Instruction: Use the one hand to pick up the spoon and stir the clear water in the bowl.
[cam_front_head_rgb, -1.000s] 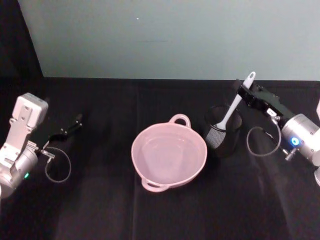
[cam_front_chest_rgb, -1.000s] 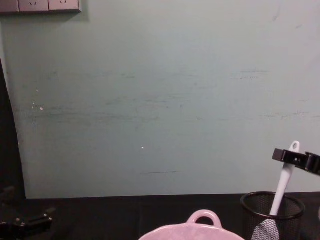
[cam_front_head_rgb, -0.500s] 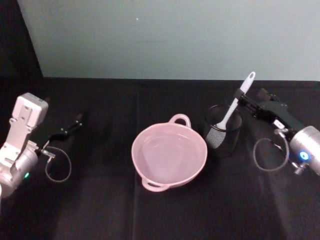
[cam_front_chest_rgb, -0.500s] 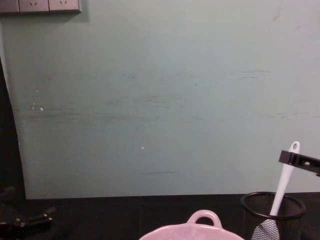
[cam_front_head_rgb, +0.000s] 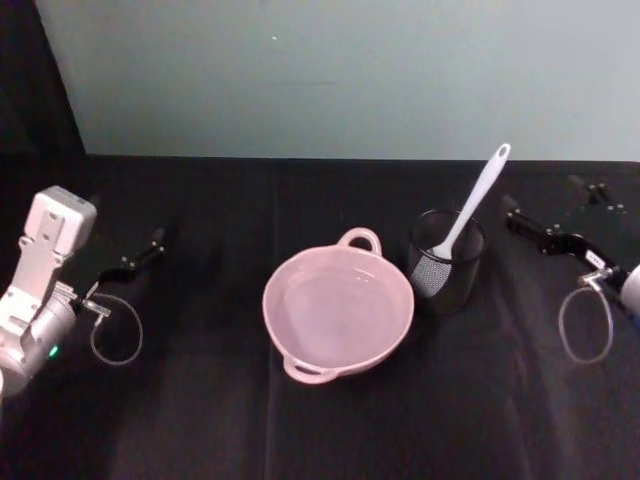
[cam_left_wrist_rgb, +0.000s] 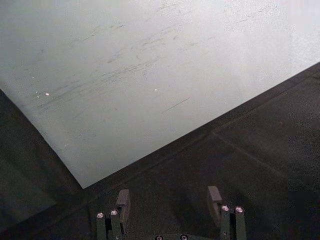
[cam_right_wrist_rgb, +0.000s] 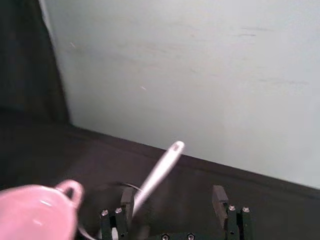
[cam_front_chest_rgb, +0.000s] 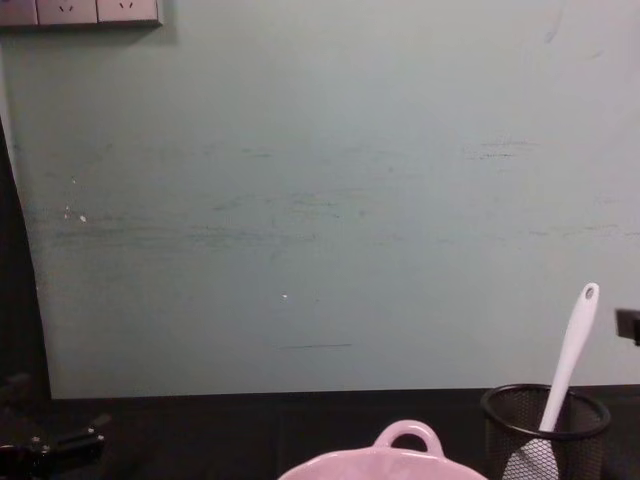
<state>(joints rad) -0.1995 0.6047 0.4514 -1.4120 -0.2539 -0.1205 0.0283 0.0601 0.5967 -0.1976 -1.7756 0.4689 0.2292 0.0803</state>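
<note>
The pink bowl (cam_front_head_rgb: 338, 312) sits mid-table, water inside, with the black mesh cup (cam_front_head_rgb: 446, 262) just beside it on the right. The white spoon (cam_front_head_rgb: 474, 204) stands tilted in that cup, unheld. The right gripper (cam_front_head_rgb: 552, 213) is backing away from it, jaws spread and empty. Best move, I reckon: keep backing away, jaws open. The left gripper (cam_front_head_rgb: 140, 250) is parked far left, open. No readable writing anywhere.

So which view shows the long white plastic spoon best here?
The head view: the long white plastic spoon shows whole, leaning in the black wire-mesh cup. The chest view gives it from the side, head behind the mesh. The right wrist view shows mostly its handle.
</note>
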